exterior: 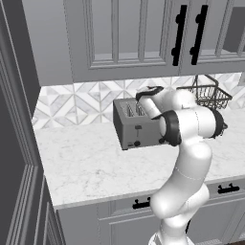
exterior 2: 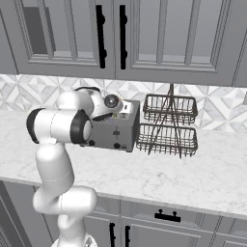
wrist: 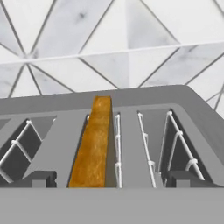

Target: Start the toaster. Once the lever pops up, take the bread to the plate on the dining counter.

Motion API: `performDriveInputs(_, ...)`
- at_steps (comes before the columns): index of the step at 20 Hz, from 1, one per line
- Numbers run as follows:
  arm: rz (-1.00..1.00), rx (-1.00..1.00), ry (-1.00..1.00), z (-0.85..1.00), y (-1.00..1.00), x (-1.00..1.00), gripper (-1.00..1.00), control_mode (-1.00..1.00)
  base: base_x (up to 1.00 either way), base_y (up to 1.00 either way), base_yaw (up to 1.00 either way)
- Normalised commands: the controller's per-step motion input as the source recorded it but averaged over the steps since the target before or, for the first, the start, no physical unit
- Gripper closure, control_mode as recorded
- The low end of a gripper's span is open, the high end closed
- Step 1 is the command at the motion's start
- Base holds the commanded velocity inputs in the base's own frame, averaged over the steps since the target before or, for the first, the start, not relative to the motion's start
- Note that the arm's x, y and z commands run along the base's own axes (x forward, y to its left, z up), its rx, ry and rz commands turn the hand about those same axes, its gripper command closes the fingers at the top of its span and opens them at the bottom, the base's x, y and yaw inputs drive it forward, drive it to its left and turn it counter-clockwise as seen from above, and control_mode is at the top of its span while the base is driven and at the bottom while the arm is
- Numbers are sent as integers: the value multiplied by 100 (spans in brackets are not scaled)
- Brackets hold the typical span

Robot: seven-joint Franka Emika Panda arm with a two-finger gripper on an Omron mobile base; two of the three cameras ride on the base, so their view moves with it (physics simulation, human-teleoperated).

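One bread (wrist: 94, 148) slice stands in toaster (wrist: 144, 109) slot.

text: none legible | checked: boxy grey metal four-slot toaster (exterior: 136, 125) front, just below the claw | labels, brands, numbers, signs: none readable on it

The light is soft and even, with no strong glare. The toaster (exterior: 136, 125) drops a faint shadow on the white bench (exterior: 95, 167). Both base views look a bit fuzzy and jagged. The hand view is sharper, and the bread (wrist: 94, 148) glows orange.
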Motion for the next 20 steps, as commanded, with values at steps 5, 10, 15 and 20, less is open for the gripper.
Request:
performDriveInputs(5,0,0,0,-32,0,10,100,-100,0,0,0)
performDriveInputs(10,0,0,0,-20,0,0,100,-100,0,0,0)
performDriveInputs(15,0,0,0,1,0,-7,100,-100,0,0,0)
performDriveInputs(20,-1,0,0,29,0,-11,100,-100,0,0,0)
